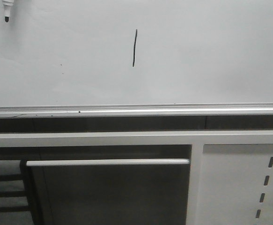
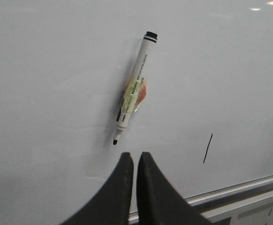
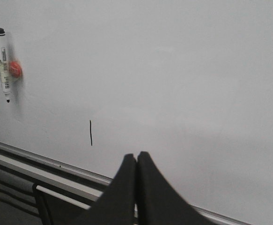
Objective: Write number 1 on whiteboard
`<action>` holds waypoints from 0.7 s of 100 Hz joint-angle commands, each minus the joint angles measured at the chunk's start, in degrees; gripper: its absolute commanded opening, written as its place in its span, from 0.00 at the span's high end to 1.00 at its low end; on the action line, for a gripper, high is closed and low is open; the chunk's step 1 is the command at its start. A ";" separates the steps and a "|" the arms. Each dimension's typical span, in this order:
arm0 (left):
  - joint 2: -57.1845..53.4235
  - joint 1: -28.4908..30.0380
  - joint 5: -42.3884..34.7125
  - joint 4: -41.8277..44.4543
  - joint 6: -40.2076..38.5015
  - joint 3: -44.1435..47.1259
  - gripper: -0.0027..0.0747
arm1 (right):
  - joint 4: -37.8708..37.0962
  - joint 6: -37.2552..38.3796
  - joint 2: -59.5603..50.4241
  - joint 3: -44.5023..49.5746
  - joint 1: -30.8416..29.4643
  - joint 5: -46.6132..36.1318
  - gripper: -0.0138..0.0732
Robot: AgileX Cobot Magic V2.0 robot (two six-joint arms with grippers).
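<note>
The large pale grey-white glossy whiteboard [image 1: 211, 51] with its silver metal edge rail fills most of the front view, and everything else is placed from it. Below its rail sits a white perforated panel with slots [image 1: 244, 187].

On the board's face, up and to the left of the stroke, a white marker pen with a black cap end [image 2: 132, 89] hangs tip-down, apparently stuck there by a red magnet; its uncapped nib points toward the rail.

The number 1, a short, thin, near-vertical black stroke [image 1: 134, 48], stands mid-board, well above the rail, so the writing looks done.

The left hand [image 2: 135, 161] is pressed together on nothing, just short of the pen's nib, the pen's long axis running away from it. The right hand [image 3: 136, 161] is likewise together and empty, nearer the stroke and well apart from the pen. The left is the nearer to the pen.
</note>
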 commanded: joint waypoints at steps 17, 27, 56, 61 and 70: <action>-10.09 0.09 -0.09 0.31 -0.50 4.08 0.99 | 1.95 0.21 -14.36 10.34 -0.27 -5.37 0.91; -11.78 0.09 -0.09 0.06 -0.50 4.52 0.99 | 1.95 0.21 -15.40 12.22 -0.27 -5.90 0.91; -12.04 0.09 0.61 -0.35 -0.50 4.52 0.99 | 1.95 0.21 -15.18 14.13 -0.27 -3.49 0.91; -12.04 0.09 0.61 -0.35 -0.50 4.52 0.99 | 1.95 0.21 -15.18 14.13 -0.27 -3.37 0.91; -12.04 0.09 0.51 -0.35 -0.50 4.52 0.99 | 1.95 0.21 -15.18 14.13 -0.27 -3.37 0.91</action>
